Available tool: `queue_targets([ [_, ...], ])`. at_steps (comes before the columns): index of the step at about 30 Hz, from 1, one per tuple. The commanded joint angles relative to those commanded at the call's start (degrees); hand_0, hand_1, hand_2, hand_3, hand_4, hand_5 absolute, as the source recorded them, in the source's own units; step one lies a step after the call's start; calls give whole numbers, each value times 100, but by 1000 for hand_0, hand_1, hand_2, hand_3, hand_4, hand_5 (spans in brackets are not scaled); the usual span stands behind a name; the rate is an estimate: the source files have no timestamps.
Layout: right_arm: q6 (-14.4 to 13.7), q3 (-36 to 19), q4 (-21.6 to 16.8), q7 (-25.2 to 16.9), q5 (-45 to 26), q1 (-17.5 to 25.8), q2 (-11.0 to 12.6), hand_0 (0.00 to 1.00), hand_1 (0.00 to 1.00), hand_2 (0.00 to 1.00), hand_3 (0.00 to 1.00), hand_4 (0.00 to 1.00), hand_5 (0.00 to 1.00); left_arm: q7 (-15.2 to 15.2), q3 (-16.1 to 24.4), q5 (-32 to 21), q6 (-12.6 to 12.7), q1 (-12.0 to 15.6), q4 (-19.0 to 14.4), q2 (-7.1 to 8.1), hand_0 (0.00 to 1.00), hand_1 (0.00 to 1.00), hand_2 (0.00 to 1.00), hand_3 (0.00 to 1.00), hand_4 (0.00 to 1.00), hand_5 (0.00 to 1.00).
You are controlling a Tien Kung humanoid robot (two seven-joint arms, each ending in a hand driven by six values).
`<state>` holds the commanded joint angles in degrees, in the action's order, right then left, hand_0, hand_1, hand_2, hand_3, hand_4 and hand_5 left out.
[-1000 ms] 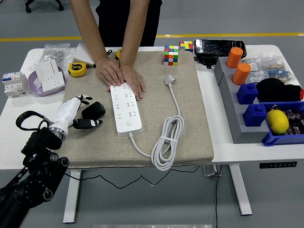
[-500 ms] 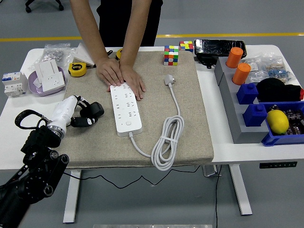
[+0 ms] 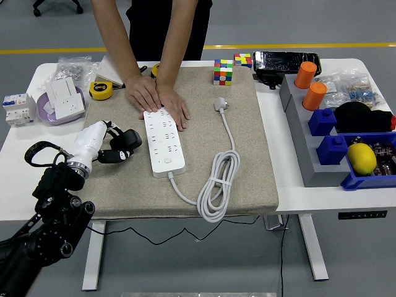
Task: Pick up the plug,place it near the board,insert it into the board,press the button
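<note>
Left robot hand [image 3: 117, 146]: it is over the left part of the beige mat [image 3: 247, 161], and its fingers are curled around a black plug [image 3: 128, 140].
Plug position: it is in the left robot hand, just beside the left edge of the board and not touching any socket.
Board [image 3: 164, 141]: the white power strip lies in the middle of the mat, with its button near the end closer to the robot.
Person's hands [image 3: 156, 99]: both press flat on the far end of the board and keep it in place.
White cable [image 3: 218, 185]: it lies coiled to the right of the board.
Right robot hand: not visible.
Progress: the pick-up seems done and the plug is near the board; inserting and pressing the button are not yet done.
</note>
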<state>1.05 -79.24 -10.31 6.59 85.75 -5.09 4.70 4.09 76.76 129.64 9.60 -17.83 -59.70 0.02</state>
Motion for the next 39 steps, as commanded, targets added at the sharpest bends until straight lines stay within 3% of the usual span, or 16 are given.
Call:
queue_targets([
  [2,-1,-9,0,2,4,-3,1,817,744,742,758,998,803,9,-145,-93,-21,-47,-81,32,741,710,435,377,548,123],
  [11,-8,-22,0,1,-14,-5,22,817,746,741,758,998,803,87,-1064,-374,-248,-552,-176,496,735,707,434,370,516,100],
  [12,-8,-23,0,0,-16,-5,22,818,746,742,758,998,802,90,-1085,-378,-257,-560,-178,507,733,703,438,362,478,70],
  [24,-15,-37,0,-4,-34,-20,21,818,746,741,758,998,801,222,-1223,-536,-749,-522,-523,603,731,706,447,355,457,22],
  [34,-18,-29,0,-12,-57,-31,17,819,745,741,757,998,801,305,-1207,-423,-909,-514,-534,614,730,707,451,357,454,2],
  [39,-15,-37,0,-1,-41,-24,19,818,746,742,757,998,801,270,-1143,-417,-810,-547,-492,598,730,709,454,356,446,2],
])
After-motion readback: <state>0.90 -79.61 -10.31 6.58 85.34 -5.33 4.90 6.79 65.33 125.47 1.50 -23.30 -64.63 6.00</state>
